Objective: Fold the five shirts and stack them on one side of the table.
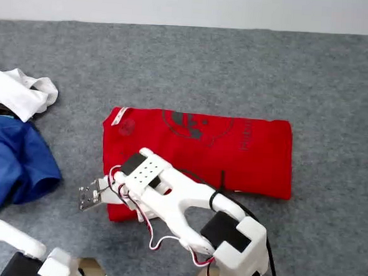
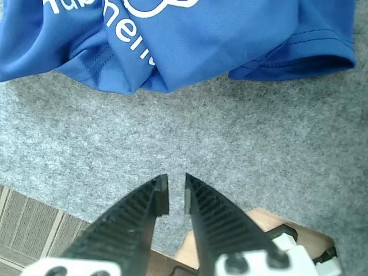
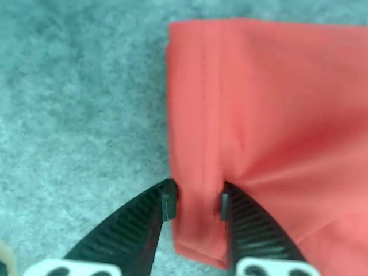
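A red shirt (image 1: 233,150), folded into a wide band, lies in the middle of the grey felt table (image 1: 239,60). My right gripper (image 1: 93,197) is at its near-left corner. In the right wrist view the gripper (image 3: 195,206) is closing on a strip of the red shirt's (image 3: 276,103) edge, and the cloth puckers at one finger. A crumpled blue shirt (image 1: 13,165) lies at the left. A white shirt (image 1: 21,90) sits behind it. My left gripper (image 2: 176,195) hovers over bare felt near the blue shirt (image 2: 190,40), its fingers nearly touching and holding nothing.
The left arm (image 1: 15,240) rests low at the front-left corner. The table's front edge and a wooden floor (image 2: 34,230) lie just behind the left gripper. Bare felt stretches across the back and right of the table.
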You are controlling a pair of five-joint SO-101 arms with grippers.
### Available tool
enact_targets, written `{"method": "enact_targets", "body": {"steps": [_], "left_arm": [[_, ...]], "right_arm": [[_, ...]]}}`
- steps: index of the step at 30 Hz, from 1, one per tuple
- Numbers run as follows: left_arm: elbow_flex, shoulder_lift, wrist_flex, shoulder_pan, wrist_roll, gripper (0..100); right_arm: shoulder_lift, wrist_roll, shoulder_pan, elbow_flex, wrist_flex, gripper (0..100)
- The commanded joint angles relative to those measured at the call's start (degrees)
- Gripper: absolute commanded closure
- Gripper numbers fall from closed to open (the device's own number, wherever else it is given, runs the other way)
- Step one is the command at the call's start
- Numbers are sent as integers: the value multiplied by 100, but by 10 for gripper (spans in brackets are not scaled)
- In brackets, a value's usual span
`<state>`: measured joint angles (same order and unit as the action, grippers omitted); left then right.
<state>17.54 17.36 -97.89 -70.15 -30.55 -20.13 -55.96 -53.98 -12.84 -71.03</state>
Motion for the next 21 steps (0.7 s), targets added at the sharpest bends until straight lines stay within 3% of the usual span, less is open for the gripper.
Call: {"method": "enact_targets", "body": {"steps": [1, 13, 21], "left_arm": [[31, 193, 176, -35, -35, 945], [286, 193, 325, -35, -26, 945], [295, 193, 325, -35, -26, 945]], "right_arm": [[-40, -26, 40, -79, 171, 879], [-66, -26, 215, -79, 180, 884], [-75, -26, 207, -79, 189, 987]]}}
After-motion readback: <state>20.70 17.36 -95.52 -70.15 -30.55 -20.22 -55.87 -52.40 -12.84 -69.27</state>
